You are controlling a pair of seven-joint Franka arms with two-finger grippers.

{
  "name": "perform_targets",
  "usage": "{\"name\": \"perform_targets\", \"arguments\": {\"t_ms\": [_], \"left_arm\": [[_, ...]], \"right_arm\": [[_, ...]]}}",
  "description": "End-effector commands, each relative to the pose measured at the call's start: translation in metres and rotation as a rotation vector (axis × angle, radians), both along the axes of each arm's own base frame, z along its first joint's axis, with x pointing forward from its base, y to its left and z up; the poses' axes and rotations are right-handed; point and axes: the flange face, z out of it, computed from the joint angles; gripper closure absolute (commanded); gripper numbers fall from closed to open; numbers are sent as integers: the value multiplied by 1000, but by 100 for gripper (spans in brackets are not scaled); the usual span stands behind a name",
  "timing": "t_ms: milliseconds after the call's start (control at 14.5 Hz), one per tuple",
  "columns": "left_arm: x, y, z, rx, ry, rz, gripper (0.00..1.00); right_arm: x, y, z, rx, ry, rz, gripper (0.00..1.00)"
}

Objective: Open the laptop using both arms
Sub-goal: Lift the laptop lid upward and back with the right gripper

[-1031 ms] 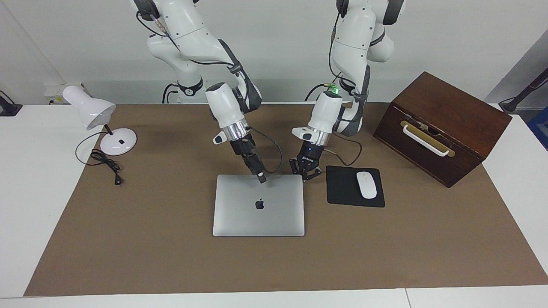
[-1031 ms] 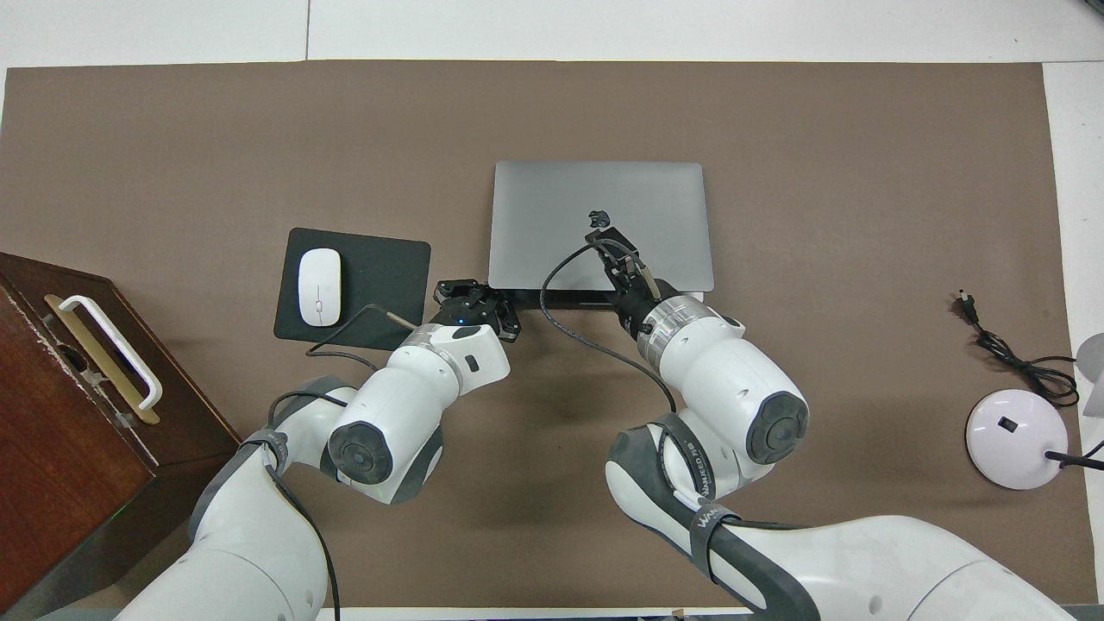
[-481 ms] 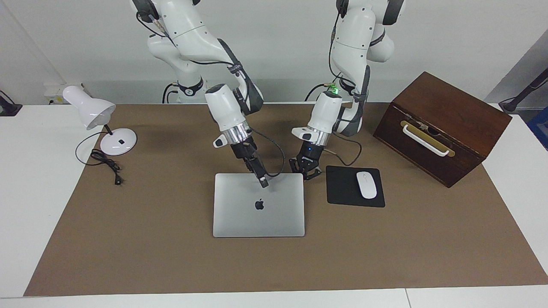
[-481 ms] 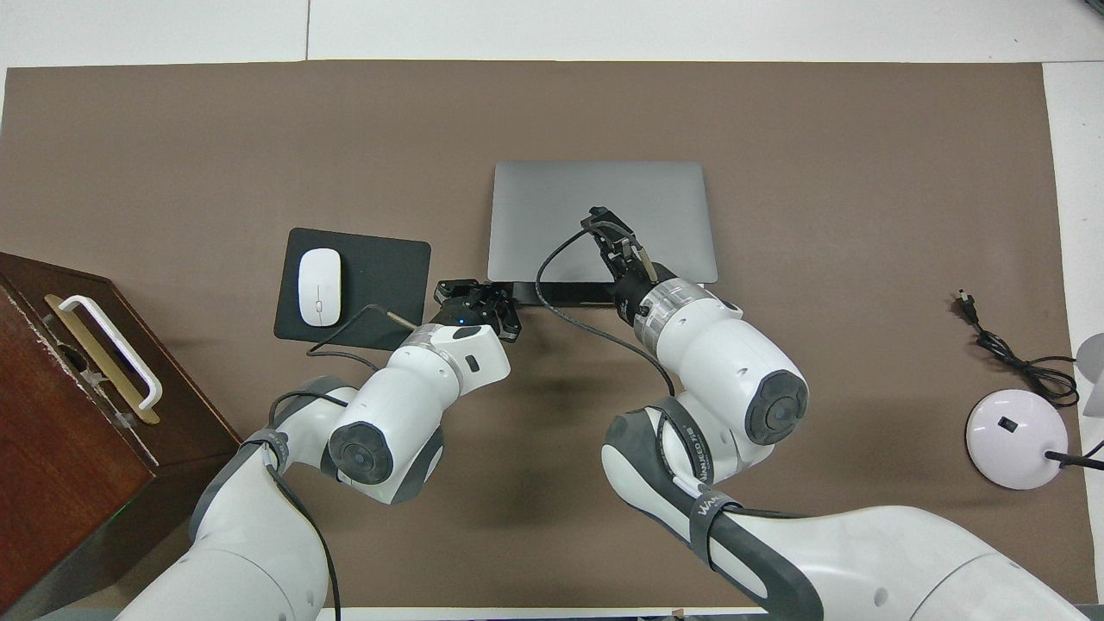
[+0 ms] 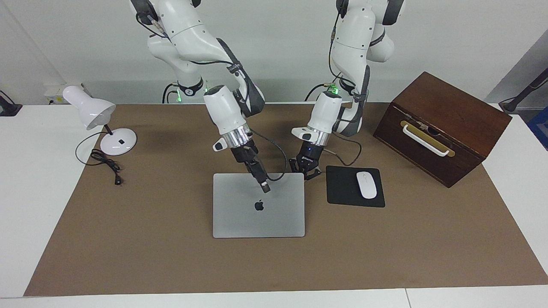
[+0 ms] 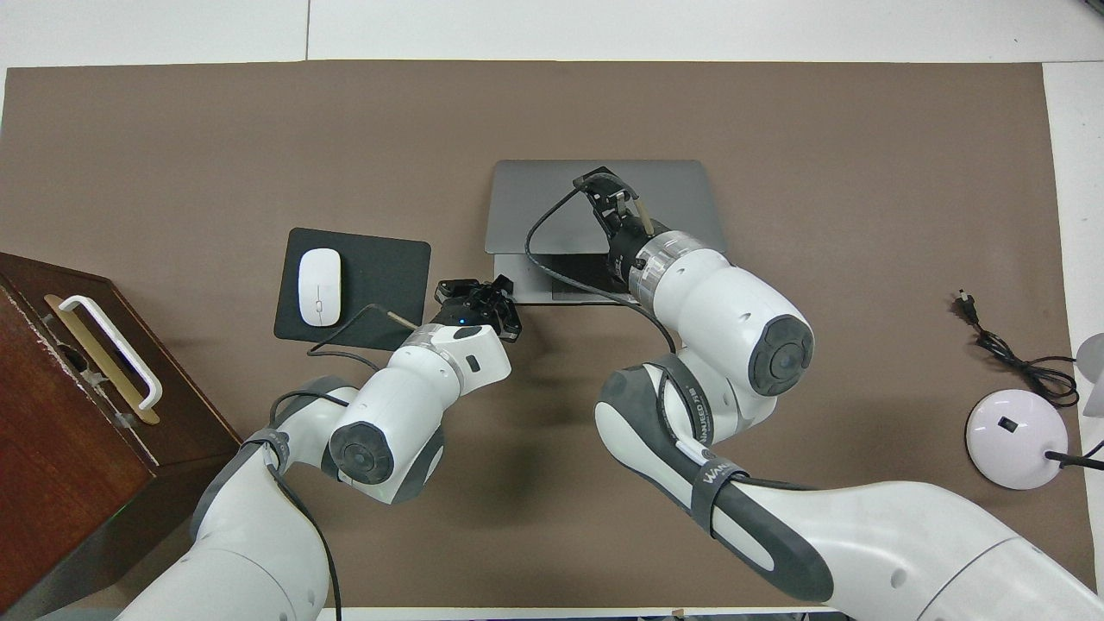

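Observation:
The silver-grey laptop (image 5: 257,218) lies in the middle of the brown mat, its apple logo facing up. Its lid (image 6: 681,198) is raised a little at the edge nearer the robots, and a dark strip of the base (image 6: 573,278) shows below it in the overhead view. My right gripper (image 5: 264,186) is open at that raised lid edge, and it also shows in the overhead view (image 6: 608,194). My left gripper (image 5: 305,173) is open, low at the laptop's base corner nearer the robots, toward the left arm's end; it also shows in the overhead view (image 6: 474,297).
A black mouse pad (image 5: 340,188) with a white mouse (image 5: 366,185) lies beside the laptop, toward the left arm's end. A brown wooden box (image 5: 441,124) with a white handle stands past it. A white desk lamp (image 5: 117,141) and its cord (image 5: 105,162) are at the right arm's end.
My right gripper has risen with the lid edge and the lid has tilted up, baring a wider dark strip of the base. My left gripper has stayed at the corner.

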Motion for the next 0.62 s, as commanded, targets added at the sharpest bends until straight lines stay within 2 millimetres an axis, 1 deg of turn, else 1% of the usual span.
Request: {"name": "perform_targets", "arguments": {"t_ms": [0,69,206,344,550], "left_arm": [[0,-9,-21,18,13,-18,100],[0,-9,-21,18,13,-18,100],[0,-9,-21,17,12,-18,100],[0,-9,-21,18,13,-18,100],[0,-9,-21,18,13,-18,100]], "right_arm": [[27,2,10,14,0,11,0],[32,3,13,17,2,14,0],[45,5,26,19,22,23,0],[65,3,41,13,55,36,0],[84,-3,63,2,100,52,0]]}}
